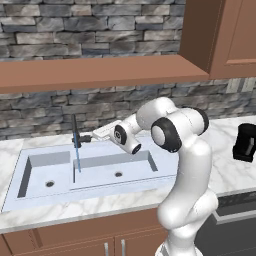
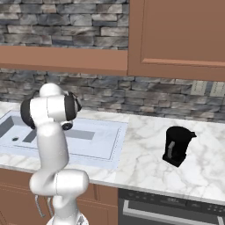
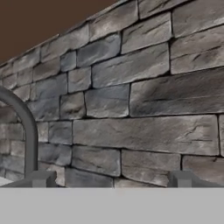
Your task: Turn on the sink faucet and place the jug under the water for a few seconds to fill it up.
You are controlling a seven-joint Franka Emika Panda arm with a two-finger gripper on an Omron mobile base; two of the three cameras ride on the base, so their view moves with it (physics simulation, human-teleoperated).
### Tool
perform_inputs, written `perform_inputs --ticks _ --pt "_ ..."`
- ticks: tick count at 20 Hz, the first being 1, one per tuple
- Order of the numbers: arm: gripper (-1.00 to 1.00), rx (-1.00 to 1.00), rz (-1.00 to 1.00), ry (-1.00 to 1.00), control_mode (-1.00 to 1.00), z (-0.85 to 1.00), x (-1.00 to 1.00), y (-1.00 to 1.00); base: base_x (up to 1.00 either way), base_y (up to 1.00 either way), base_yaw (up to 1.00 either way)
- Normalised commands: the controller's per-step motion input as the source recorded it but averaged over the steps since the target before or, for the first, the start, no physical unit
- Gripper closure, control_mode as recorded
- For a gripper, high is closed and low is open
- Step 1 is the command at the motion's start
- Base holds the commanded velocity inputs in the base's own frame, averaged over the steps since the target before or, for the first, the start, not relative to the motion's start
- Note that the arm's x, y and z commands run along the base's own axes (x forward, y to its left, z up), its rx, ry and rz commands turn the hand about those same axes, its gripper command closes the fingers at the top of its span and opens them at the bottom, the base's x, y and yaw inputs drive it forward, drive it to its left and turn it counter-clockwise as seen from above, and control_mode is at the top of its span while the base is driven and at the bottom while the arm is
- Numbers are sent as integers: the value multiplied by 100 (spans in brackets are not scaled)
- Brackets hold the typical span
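Water (image 1: 77, 161) runs in a thin blue line from the dark gooseneck faucet (image 1: 74, 131) into the pale double sink (image 1: 35, 195), falling close to the divider between the two basins, while the white arm reaches across the basin with its gripper (image 1: 86, 138) right beside the tap at lever height. The fingers (image 3: 40, 178) stand spread wide with nothing between them (the hand view looks past them at the stone wall, the curved faucet neck arching at its left edge). That released pose next to the lever, with the stream flowing, suggests the turning-on step is done and the hand is free for the next job. The jug (image 2: 176, 145), small and black, stands upright on the marble counter (image 2: 145, 145) well to the right of the sink, apart from the arm and untouched; it probably sits there simply because the filling step has not begun, and fetching it will call for a long swing to the right. The counter is white marble veined in grey, set over brown wood cabinets (image 1: 75, 240) with metal handles, and a dark oven front (image 2: 176, 208) shows below the jug's stretch of counter. Behind runs a rough grey stone wall (image 1: 60, 22), crossed by a brown wooden ledge, with a wall cabinet (image 2: 176, 35) above on the right.
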Motion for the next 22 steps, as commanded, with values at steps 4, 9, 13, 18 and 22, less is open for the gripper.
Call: perform_inputs --ticks 4,9,13,18,22 --pt "-100 0 0 -6 -100 31 -26 -35 0 0 0" --pt "-100 0 -2 -2 -100 36 -55 -45 0 0 0" --pt "-100 0 -9 0 -100 59 -96 -42 0 0 0" --pt "-100 0 -12 0 -100 93 -89 -49 0 0 0" --pt "-100 0 -12 0 -100 100 -65 -60 0 0 0"
